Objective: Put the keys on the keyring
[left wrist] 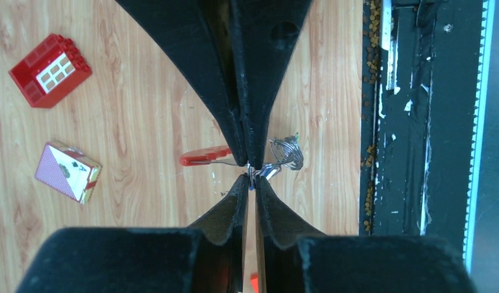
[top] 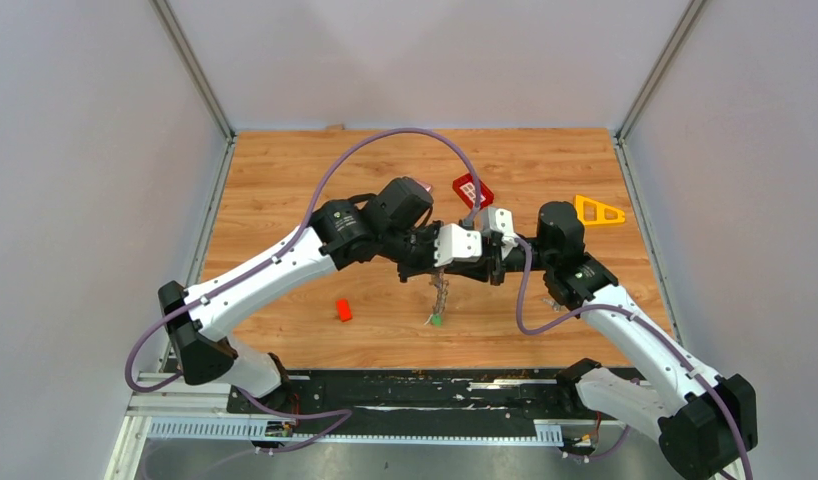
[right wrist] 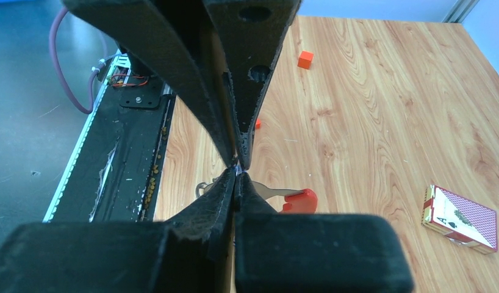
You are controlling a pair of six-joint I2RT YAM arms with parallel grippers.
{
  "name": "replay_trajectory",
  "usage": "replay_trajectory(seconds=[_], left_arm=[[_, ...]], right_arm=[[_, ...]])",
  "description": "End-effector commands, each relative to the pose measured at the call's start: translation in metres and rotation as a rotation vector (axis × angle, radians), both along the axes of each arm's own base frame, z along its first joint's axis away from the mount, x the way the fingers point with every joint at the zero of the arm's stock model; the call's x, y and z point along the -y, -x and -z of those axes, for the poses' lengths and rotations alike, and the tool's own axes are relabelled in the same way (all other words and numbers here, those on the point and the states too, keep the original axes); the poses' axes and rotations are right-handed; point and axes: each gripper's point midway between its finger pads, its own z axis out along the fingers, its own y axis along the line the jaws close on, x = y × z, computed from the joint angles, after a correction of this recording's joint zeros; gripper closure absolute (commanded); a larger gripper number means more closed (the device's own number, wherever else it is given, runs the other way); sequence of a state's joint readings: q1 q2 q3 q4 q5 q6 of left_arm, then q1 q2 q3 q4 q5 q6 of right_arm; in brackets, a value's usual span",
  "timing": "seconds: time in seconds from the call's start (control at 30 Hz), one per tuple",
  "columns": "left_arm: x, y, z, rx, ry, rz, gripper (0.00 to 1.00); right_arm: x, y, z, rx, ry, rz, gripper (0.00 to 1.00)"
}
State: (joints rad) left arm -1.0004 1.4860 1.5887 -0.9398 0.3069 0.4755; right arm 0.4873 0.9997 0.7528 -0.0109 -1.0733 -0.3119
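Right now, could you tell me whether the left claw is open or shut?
Shut: on the left claw the fingers meet at the tips, pinching thin metal of the keyring.

Keyring (left wrist: pixel 287 154) between left hand (left wrist: pixel 250 179) and right hand (right wrist: pixel 236 177) — block (top: pixel 343 310) leftward

Pale grey walls (top: pixel 85 150) enclose a wood-grain table (top: pixel 275 160) on three sides — aluminium posts (top: pixel 192 65) at the far corners, even light.

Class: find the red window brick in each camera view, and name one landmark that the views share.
Top external: red window brick just above and right of centre, on the table.
Left wrist: upper left corner.
Right wrist: not in view.
Shared landmark: the keyring, near the middle of all three views.
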Motion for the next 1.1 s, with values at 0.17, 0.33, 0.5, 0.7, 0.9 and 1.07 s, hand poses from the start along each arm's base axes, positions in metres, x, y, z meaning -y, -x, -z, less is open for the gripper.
replay_trajectory(seconds=[0.17,0.33,0.5,0.7,0.9,1.07], left_arm=[[-0.003,-0.008,-0.072,0.128,0.412,0.041,0.63],[-0.015,-0.006,-0.089,0.137,0.565,0.063,0.60],[-0.006,0.002,-0.084,0.072,0.624,0.099,0.59],[0.004,0.009,-0.080,-0.001,0.670,0.133,0.58],[0.006,0.006,-0.076,-0.003,0.662,0.124,0.63],[0.008,0.004,-0.072,-0.015,0.655,0.124,0.78]], right_arm=[[0.004,0.000,-0.062,0.059,-0.121,-0.033,1.00],[0.006,-0.001,-0.075,0.053,-0.172,-0.034,1.00],[0.007,0.001,-0.082,0.015,-0.225,-0.031,1.00],[0.007,-0.002,-0.078,-0.024,-0.251,-0.021,1.00],[0.006,-0.003,-0.076,-0.039,-0.253,-0.020,1.00],[0.006,-0.004,-0.073,-0.048,-0.251,-0.015,1.00]])
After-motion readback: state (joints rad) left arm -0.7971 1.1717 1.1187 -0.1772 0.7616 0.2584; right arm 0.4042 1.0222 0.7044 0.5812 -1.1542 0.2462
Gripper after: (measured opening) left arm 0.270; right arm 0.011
